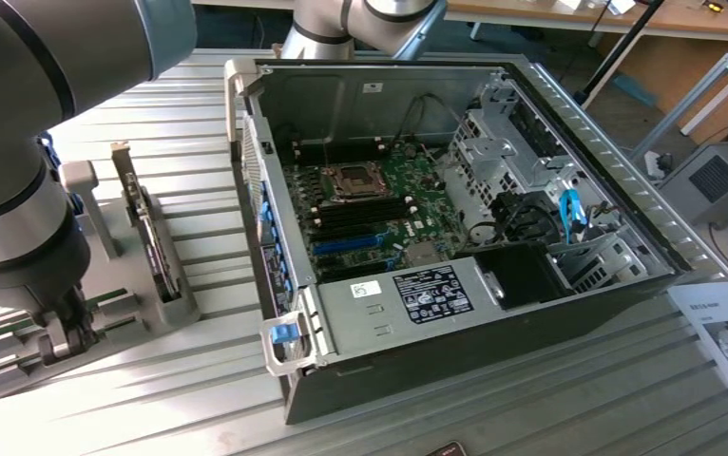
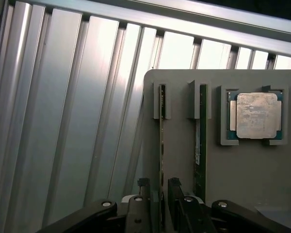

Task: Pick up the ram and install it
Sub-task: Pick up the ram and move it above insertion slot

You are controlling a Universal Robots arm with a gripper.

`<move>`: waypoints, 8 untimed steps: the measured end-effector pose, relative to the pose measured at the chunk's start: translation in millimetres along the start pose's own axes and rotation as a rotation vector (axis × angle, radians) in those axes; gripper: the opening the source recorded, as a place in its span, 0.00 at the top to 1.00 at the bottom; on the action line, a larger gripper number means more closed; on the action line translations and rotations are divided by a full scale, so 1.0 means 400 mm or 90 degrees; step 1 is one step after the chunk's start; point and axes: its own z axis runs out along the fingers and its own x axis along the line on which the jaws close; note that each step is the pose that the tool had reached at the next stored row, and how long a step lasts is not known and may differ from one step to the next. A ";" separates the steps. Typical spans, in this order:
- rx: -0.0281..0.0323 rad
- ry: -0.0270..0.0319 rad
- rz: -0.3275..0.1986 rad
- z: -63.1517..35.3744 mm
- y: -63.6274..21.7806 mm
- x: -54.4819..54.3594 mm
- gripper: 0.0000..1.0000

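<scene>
The jaws are closed on the near end of the ram (image 2: 161,141), one on each flat face, so they are gripping it. The ram is sitting on its long edge in a slot of the grey holder (image 2: 184,77), and its long axis is running straight away from the jaws, in line with the gap between them. That alignment is what the grasp is depending on, in my judgement: the jaws are facing the thin board's two broad sides, not its ends.

Just beside the jaws, a second stick (image 2: 200,141) is standing parallel in the neighbouring slot. Further out on that same side, the square CPU chip (image 2: 256,115) is lying flat in its own pocket. The holder is resting on the ribbed metal counter (image 2: 63,97).

In the exterior view the arm (image 1: 9,190) is reaching down over the holder, with an expansion card (image 1: 148,237) standing upright close by. Well apart from the jaws, the open computer case (image 1: 567,114) is lying on its side, its motherboard (image 1: 402,171) facing up and its dark memory slots (image 1: 364,214) sitting empty.
</scene>
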 end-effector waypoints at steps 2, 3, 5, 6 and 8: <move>0.0002 -0.0009 0.000 0.003 0.000 0.000 0.71; 0.0002 -0.0010 0.000 0.005 0.000 0.000 0.71; 0.0002 -0.0010 0.000 0.009 0.000 0.000 0.71; 0.0002 -0.0010 0.000 0.011 0.000 0.000 0.71; 0.0001 -0.0010 0.000 0.015 0.000 0.000 0.71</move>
